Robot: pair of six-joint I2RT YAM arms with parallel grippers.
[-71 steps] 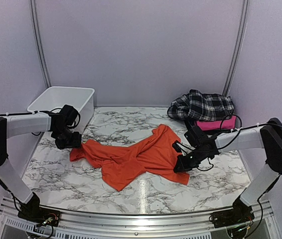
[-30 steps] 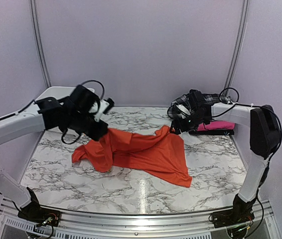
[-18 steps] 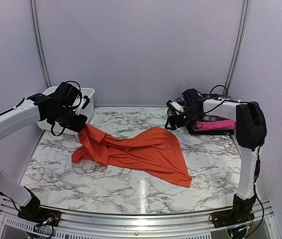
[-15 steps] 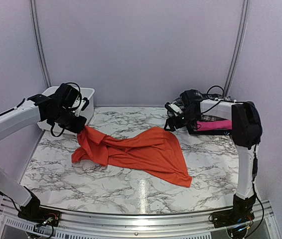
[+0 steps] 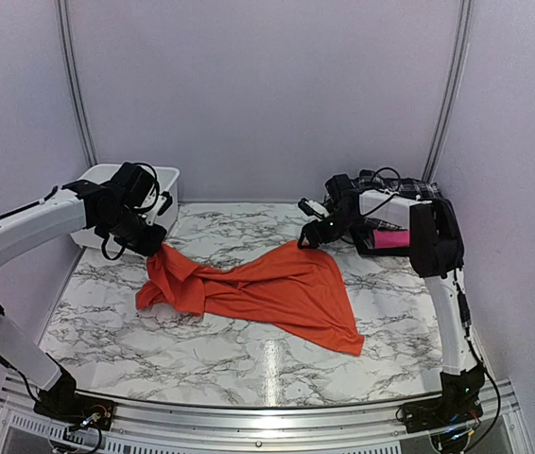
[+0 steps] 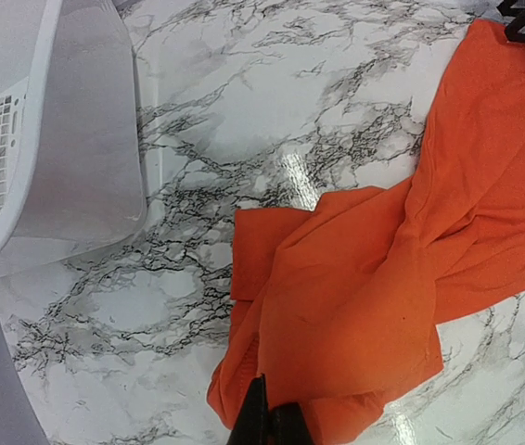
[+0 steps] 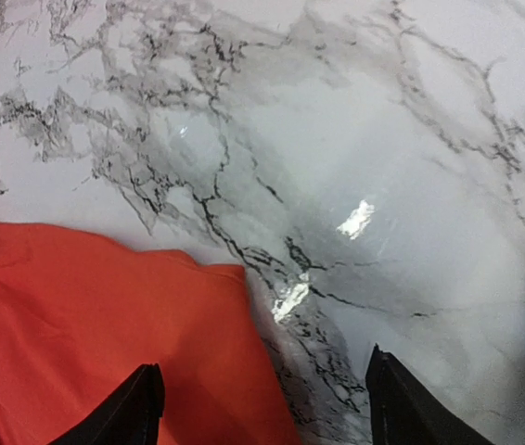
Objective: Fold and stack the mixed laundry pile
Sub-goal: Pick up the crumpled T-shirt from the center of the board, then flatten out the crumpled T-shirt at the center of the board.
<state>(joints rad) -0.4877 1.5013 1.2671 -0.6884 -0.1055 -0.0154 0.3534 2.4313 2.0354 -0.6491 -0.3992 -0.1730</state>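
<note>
Sprawling orange t-shirt [image 5: 286, 286], rumpled, roughly triangular, on glossy veined marble table [image 5: 135, 340].

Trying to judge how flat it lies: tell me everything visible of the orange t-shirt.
The plain bright orange cloth t-shirt lies spread but rumpled on the white marble-patterned table, folds bunched at its left end. The left tool is shut on that end, holding it slightly raised. Its far right corner sits below the open right tool, ungripped; its near right corner lies flat.
</note>
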